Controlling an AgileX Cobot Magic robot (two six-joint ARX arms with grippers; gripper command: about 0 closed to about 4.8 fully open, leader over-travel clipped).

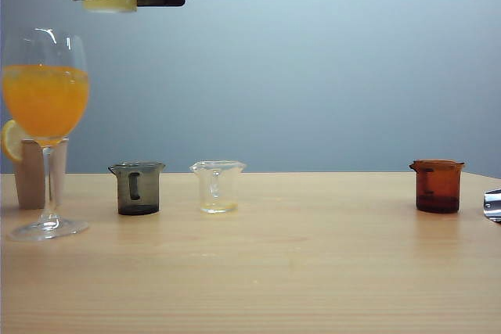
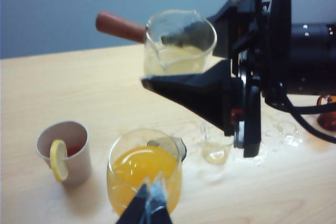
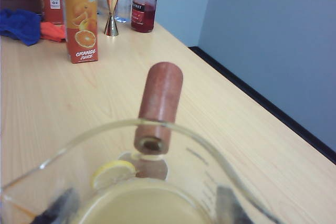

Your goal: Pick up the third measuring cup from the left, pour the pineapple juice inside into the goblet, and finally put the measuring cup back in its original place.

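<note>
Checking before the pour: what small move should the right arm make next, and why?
Probably tip the measuring cup toward the goblet: the right gripper holds it high, just right of the goblet's rim, with pineapple juice inside. Left gripper hovers shut above the goblet.

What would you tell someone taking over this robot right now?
Right gripper: shut on the third measuring cup, raised above the goblet.
Left gripper: looks closed and empty, hovering over the goblet.
Pineapple juice: inside the held cup.
Done: pickup.
Left: pour into the goblet, which holds an orange drink, then return the cup to the original place, the gap before the brown cup.
</note>
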